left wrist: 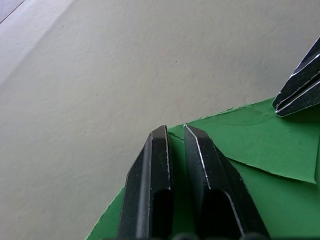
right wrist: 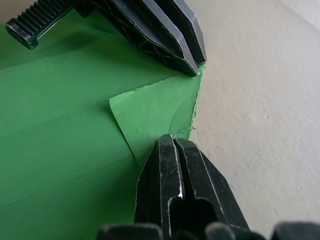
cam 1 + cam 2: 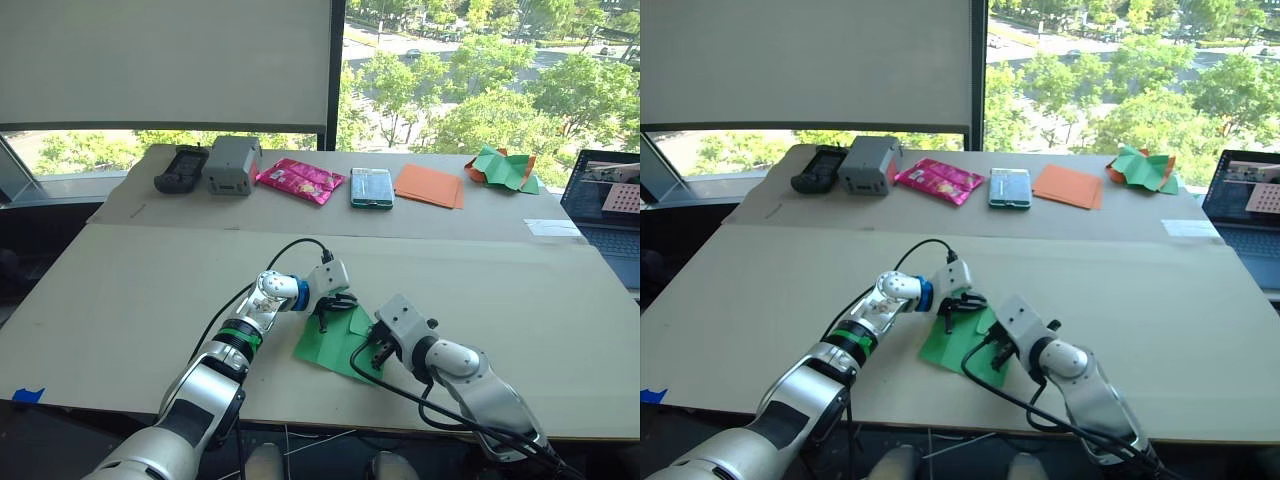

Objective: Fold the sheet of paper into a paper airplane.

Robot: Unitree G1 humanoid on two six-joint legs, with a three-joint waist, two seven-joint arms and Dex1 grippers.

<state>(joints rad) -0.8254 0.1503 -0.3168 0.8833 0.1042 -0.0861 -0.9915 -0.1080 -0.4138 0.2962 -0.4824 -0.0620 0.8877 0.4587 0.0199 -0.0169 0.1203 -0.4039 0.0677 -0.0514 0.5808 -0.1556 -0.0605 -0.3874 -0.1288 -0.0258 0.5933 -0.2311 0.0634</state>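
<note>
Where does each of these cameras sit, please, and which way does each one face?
Left eye view: on the head, looking forward and down at the sheet of paper on the table; both arms show.
Right eye view: the stereo partner, same scene.
Left wrist view: on the left wrist, looking along the left gripper, shut on the paper's edge.
Right wrist view: on the right wrist, looking along the right gripper, shut at a folded corner.
Shared: both wrist views show the green paper and the other gripper.

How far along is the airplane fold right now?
Early. Done: one corner flap of the sheet of paper is turned over. In hand: the left gripper and right gripper, both shut, press at that corner. Left: nearly every fold; no nose, wings or fin yet.
</note>
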